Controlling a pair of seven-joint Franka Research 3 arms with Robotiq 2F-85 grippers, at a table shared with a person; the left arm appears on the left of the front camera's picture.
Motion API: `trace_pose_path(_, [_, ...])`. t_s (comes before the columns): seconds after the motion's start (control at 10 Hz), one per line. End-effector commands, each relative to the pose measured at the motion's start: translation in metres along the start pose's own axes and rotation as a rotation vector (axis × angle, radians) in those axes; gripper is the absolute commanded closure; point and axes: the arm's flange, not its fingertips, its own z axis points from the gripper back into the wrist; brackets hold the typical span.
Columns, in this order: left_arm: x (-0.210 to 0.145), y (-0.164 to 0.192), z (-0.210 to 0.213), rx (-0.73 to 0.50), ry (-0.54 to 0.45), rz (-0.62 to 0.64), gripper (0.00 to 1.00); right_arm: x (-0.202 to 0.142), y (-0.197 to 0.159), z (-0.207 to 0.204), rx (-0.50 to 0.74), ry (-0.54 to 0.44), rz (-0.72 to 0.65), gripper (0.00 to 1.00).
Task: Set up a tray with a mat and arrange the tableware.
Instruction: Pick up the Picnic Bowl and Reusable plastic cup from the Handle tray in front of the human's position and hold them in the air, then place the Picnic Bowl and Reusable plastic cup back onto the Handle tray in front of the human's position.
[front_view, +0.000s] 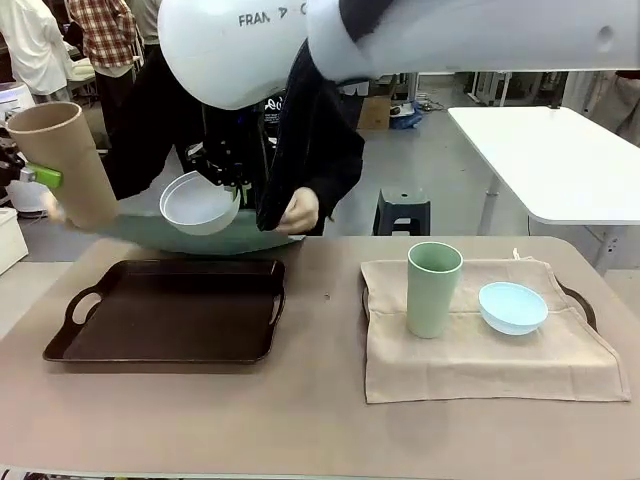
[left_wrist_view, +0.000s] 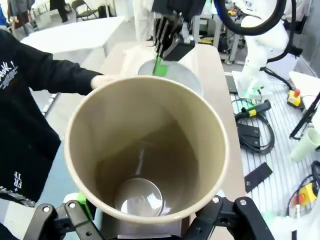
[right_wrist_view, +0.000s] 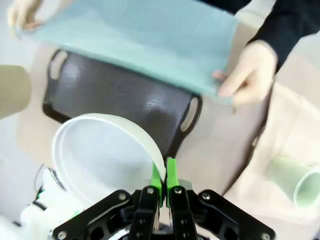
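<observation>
My left gripper (front_view: 40, 178) is shut on the tan cup (front_view: 62, 160) and holds it in the air at the far left; in the left wrist view I look down into the cup (left_wrist_view: 145, 150) between my fingers (left_wrist_view: 67, 220). My right gripper (right_wrist_view: 164, 182) is shut on the rim of the white bowl (right_wrist_view: 100, 155), which hangs over the far edge of the dark tray (front_view: 170, 310). A person holds a pale teal mat (front_view: 200, 235) by both ends above that tray's far side. The pale green cup (front_view: 433, 288) and light blue bowl (front_view: 513, 306) stand on a beige mat (front_view: 480, 360).
The beige mat covers a second tray whose handle (front_view: 582, 300) shows at the right. The person's hand (right_wrist_view: 250, 70) grips the teal mat's corner close to the white bowl. A white table (front_view: 560, 160) stands behind at the right. Bare tabletop (front_view: 300, 430) runs along the near edge.
</observation>
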Motion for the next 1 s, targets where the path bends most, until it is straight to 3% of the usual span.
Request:
trace_pose_path(0.0, [-0.016,0.0107,-0.0073,-0.017,0.0,0.004,0.68,0.0149,0.0042,-0.0198,-0.002,0.016,0.001,1.0])
trace_pose_path(0.9, [-0.016,0.0107,-0.0073,-0.017,0.0,0.004,0.68,0.0149,0.0042,-0.0198,-0.002,0.016,0.001,1.0])
